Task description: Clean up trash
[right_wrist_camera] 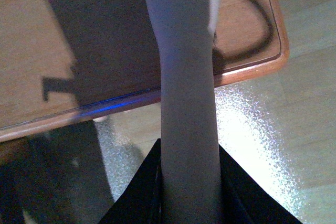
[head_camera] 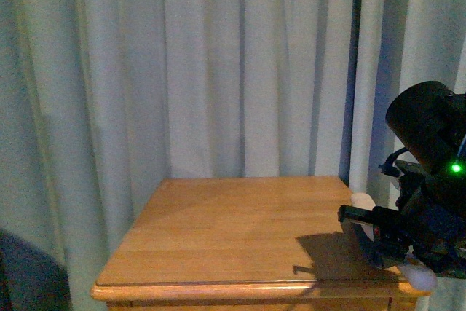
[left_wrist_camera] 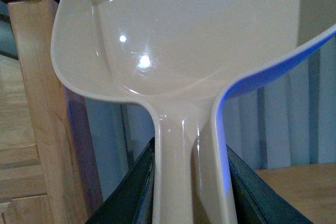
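My left gripper (left_wrist_camera: pixel 190 153) is shut on the stem of the beige plastic dustpan (left_wrist_camera: pixel 199 35), whose scoop stands up and fills the left wrist view; the scoop looks empty. My right gripper (right_wrist_camera: pixel 189 153) is shut on the pale grey brush handle (right_wrist_camera: pixel 184 77), which reaches over the front right corner of the wooden table (right_wrist_camera: pixel 105 19). In the front view the right arm (head_camera: pixel 426 172) hangs over the table's right front corner, with a pale rounded end (head_camera: pixel 421 276) below it. The white tissue wad shows in no view. The left arm is outside the front view.
The table (head_camera: pixel 233 231) stands against pale curtains (head_camera: pixel 218 63). A wooden post (left_wrist_camera: pixel 37 103) with a dark knob is close beside the dustpan. Light floor (right_wrist_camera: pixel 273 145) lies below the table's edge. A dark shape (head_camera: pixel 22 274) sits at lower left.
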You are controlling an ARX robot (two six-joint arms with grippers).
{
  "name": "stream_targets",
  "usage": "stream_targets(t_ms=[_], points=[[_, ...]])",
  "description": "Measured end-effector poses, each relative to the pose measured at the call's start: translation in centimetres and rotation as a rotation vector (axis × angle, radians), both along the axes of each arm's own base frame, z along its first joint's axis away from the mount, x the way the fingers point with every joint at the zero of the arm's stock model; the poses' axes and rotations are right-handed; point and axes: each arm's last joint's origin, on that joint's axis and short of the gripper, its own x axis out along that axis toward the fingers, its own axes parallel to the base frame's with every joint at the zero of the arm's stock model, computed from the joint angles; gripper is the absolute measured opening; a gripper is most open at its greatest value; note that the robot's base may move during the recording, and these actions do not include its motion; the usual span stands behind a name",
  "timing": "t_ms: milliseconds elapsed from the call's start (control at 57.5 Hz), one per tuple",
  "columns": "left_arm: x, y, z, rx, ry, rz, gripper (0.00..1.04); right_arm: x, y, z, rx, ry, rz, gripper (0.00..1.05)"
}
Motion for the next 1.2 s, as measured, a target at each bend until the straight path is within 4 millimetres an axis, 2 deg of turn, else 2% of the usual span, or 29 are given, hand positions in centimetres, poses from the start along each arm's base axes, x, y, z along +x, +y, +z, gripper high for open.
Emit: stream_targets(t_ms=[174,313,487,800,922,1200], points=[[0.0,0.0,0.0,0.000,0.000,0.000,0.28,-1.0,-0.4,0.9,-0.045,-0.104,0.018,0.21],[0.0,0.0,0.0,0.000,0.000,-0.001,0.28,-3.2,-1.3,3.8,-0.075,-0.304,0.023,0.21],[0.0,0.0,0.0,0.000,0.000,-0.001,0.28,-7.9,-3.1,7.3,-0.101,-0.514,0.028,0.21],[0.0,0.0,0.0,0.000,0.000,0.000,0.28,-17.6,-6.5,11.2,-0.122,-0.779,-0.020,0.21],[0.0,0.0,0.0,0.000,0.000,0.000,0.28,-20.2,-6.9,11.8,-0.129,-0.838,-0.050,0.21],[0.0,0.0,0.0,0.000,0.000,0.000,0.28,-23.9,-6.7,12.6,-0.139,-0.944,-0.060,0.21]])
